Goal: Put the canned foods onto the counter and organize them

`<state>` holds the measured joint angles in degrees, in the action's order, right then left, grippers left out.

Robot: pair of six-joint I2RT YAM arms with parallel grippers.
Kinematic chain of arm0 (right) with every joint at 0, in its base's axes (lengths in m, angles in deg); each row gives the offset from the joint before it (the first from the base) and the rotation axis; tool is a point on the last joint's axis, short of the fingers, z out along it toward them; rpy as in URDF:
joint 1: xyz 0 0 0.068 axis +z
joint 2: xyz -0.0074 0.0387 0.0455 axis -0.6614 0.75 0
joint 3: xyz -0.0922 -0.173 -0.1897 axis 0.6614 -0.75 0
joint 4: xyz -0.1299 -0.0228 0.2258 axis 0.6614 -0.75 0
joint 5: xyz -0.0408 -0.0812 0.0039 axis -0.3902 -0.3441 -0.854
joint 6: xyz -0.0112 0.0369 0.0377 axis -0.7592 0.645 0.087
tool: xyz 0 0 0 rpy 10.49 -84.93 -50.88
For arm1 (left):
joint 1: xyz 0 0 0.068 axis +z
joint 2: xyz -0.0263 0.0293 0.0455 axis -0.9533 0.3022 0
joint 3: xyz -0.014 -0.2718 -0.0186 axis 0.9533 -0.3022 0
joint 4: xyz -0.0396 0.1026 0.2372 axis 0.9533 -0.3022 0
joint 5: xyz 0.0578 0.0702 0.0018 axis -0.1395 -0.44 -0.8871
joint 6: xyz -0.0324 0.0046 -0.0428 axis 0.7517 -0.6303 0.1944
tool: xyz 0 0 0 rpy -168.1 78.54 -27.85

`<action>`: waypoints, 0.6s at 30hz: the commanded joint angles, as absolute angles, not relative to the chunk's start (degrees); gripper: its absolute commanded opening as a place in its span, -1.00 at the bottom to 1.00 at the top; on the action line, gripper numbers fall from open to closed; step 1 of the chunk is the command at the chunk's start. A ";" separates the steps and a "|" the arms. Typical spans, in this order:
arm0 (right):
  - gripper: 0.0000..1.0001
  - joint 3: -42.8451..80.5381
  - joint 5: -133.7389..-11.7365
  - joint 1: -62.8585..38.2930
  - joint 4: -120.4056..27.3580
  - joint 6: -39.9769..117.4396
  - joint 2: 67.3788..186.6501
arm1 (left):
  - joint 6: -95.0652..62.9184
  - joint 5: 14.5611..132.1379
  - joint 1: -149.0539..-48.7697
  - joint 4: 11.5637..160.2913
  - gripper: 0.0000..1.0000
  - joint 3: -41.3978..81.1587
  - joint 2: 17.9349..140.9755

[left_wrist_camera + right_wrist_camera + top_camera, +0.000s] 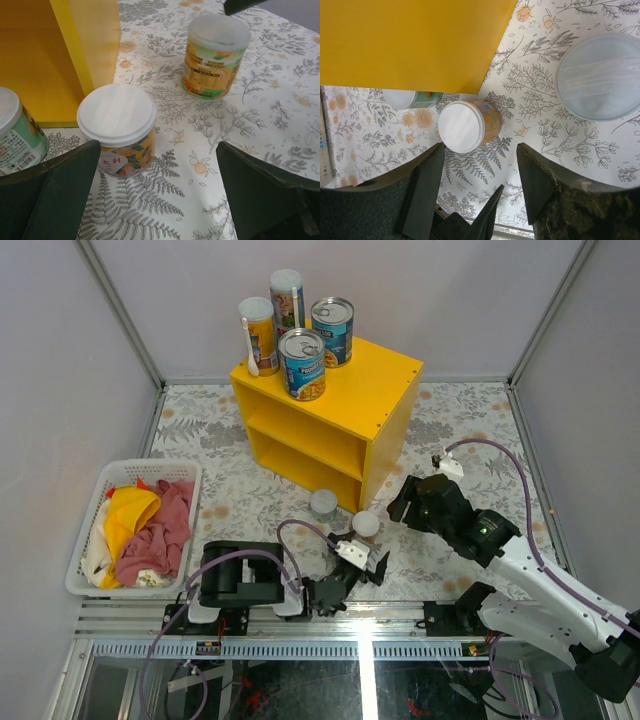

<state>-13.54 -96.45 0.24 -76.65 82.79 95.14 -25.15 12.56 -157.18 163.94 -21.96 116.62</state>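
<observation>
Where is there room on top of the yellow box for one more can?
The right half of the counter top is bare, between the steel cans and its right edge. The back left corner is crowded: two tall tubes and two steel cans stand close together.

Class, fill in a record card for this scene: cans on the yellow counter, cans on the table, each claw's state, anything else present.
On counter top: four cans, two blue-labelled cans and two tall tubes
On table: three short pale-lidded cans, beside the counter
Left claw: open, facing a short can
Right claw: open, over the short cans
Other: white basket holding cloths
</observation>
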 commanded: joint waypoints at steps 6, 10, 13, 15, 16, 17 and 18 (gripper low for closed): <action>0.35 -10.14 -98.09 0.60 -75.75 78.53 95.69 | -23.87 9.58 -153.61 166.83 1.00 -17.71 118.81; 0.36 -10.07 -97.54 0.46 -74.29 77.36 96.83 | -23.72 7.32 -153.45 164.10 1.00 -16.29 119.70; 0.38 -9.93 -97.02 -0.08 -73.69 76.37 97.66 | -23.70 7.17 -152.76 163.10 0.99 -15.72 119.92; 0.38 -9.94 -96.34 -0.74 -73.32 75.70 97.98 | -23.60 7.19 -152.09 162.96 1.00 -15.44 120.31; 0.38 -9.91 -96.00 -1.15 -73.13 75.47 98.01 | -23.60 7.12 -151.73 162.95 1.00 -15.27 120.50; 0.38 -10.01 -95.54 -1.78 -73.01 75.23 98.06 | -23.67 7.11 -151.43 162.95 1.00 -15.10 120.61; 0.38 -10.02 -95.08 -2.38 -72.81 74.88 98.12 | -23.67 7.11 -151.14 163.02 1.00 -14.92 120.87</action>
<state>-12.58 -95.91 -0.57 -75.47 77.28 98.07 -24.71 9.74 -152.59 161.27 -16.26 119.77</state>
